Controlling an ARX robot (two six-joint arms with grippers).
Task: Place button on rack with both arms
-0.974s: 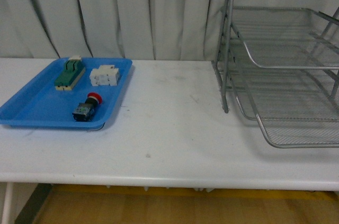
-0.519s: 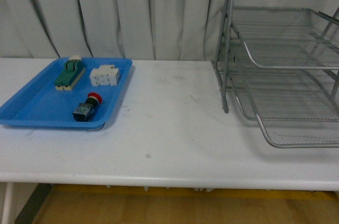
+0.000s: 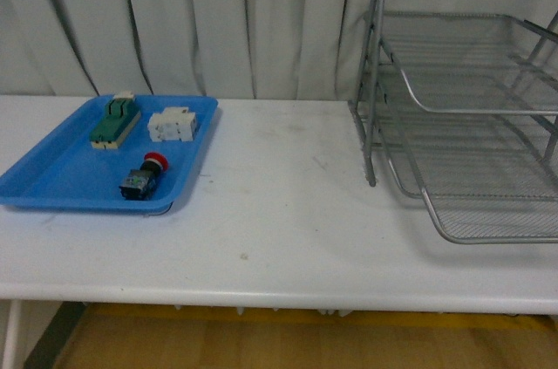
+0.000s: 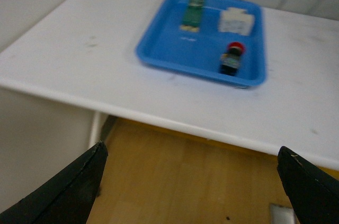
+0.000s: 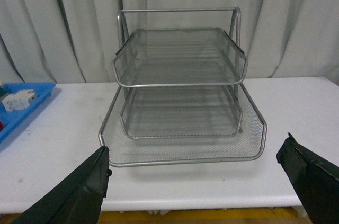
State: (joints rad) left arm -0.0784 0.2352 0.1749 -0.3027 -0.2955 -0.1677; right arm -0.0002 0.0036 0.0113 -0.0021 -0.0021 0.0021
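Simply white table before pale curtains; left claw and right claw wide open, empty.

The rack stands on the table, the right tool gaping before it; apparently a blue tray lies apart.

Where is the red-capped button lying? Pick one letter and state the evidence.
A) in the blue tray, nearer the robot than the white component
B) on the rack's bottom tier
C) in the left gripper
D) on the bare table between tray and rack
A: in the front view the button lies inside the blue tray, in front of the white component.
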